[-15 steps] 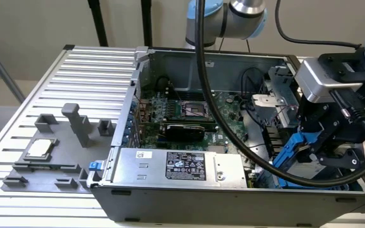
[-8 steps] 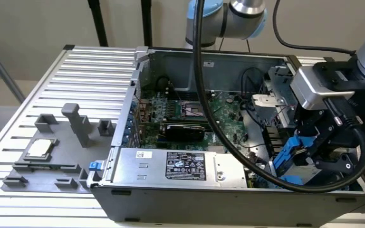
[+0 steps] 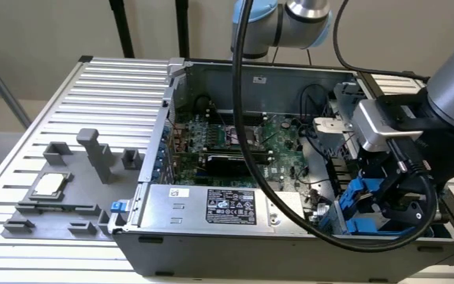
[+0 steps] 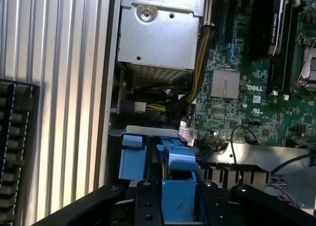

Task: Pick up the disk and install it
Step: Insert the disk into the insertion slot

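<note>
Slatted metal table (image 3: 116, 77) is carrying everything. Toward its edge on the exterior view's left, a grey fixture tray (image 3: 61, 201) is lying flat, with a small square silver chip (image 3: 49, 184) sitting in one of its pockets. Just beside it, the open computer case (image 3: 156, 171) is taking up the table's middle. A silver power supply box (image 3: 187, 207) with a black label is sitting along the case's near edge, and the green motherboard (image 3: 227, 136) is lying behind it on the case floor. A thick black cable (image 3: 247, 118) is hanging down across the board. At the case's near corner on the exterior view's right, the arm is reaching down and the gripper (image 3: 389, 204) is sitting low in the drive bay. In the wrist view, the gripper (image 4: 177, 206) is clamping on the disk (image 4: 175, 186), with black fingers (image 4: 148, 201) pressing the blue carrier from both sides. The disk (image 3: 361, 192) is standing on edge in that bay, just inside the case wall; only the blue frame is clear, and I can't make out the metal body.
</note>
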`<action>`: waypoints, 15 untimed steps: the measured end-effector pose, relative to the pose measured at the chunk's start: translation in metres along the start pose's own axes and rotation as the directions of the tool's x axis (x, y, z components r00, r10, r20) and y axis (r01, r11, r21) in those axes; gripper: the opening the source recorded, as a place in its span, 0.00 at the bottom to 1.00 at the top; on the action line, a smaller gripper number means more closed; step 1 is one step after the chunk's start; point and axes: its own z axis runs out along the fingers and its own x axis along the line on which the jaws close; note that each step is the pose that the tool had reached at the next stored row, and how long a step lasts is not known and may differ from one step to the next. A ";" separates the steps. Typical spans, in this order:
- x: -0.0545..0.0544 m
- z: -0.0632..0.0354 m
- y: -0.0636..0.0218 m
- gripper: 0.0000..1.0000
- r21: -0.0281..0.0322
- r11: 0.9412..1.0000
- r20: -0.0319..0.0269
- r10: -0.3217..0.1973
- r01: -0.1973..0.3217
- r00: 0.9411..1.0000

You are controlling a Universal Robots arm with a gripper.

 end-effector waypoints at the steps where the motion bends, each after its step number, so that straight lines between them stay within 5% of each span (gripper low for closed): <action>1: 0.000 0.0019 0.0003 0.00 0.000 1.000 0.000 0.000 0.000 1.000; 14: 0.000 0.0069 0.0008 0.00 -0.001 1.000 0.001 0.000 0.000 1.000; 15: 0.000 0.0070 0.0008 1.00 0.000 1.000 0.001 0.000 0.000 1.000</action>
